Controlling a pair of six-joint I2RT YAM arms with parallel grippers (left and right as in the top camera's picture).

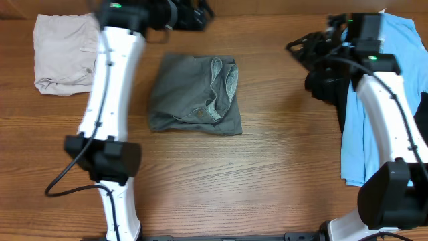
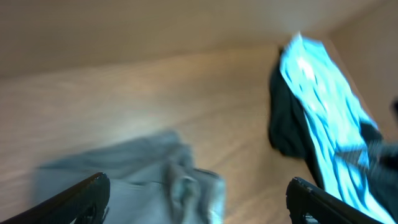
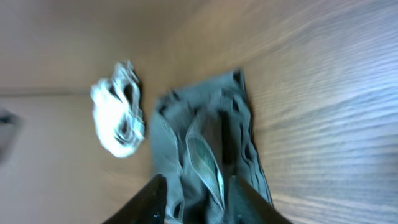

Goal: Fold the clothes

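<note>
A grey-green garment [image 1: 190, 94] lies folded in a rough square at the table's centre, with a lighter lining showing along its right side. It also shows in the left wrist view [image 2: 124, 168] and in the right wrist view [image 3: 193, 137]. My left gripper [image 1: 199, 13] hangs above the far edge behind the garment, open and empty [image 2: 198, 180]. My right gripper [image 1: 301, 48] is in the air at the far right, apart from the garment, open and empty [image 3: 196, 183]. Both wrist views are blurred.
A folded beige garment [image 1: 63, 53] lies at the far left and shows in the right wrist view [image 3: 118, 118]. A light blue garment [image 1: 354, 147] and a black one [image 1: 328, 84] are piled at the right edge, under the right arm.
</note>
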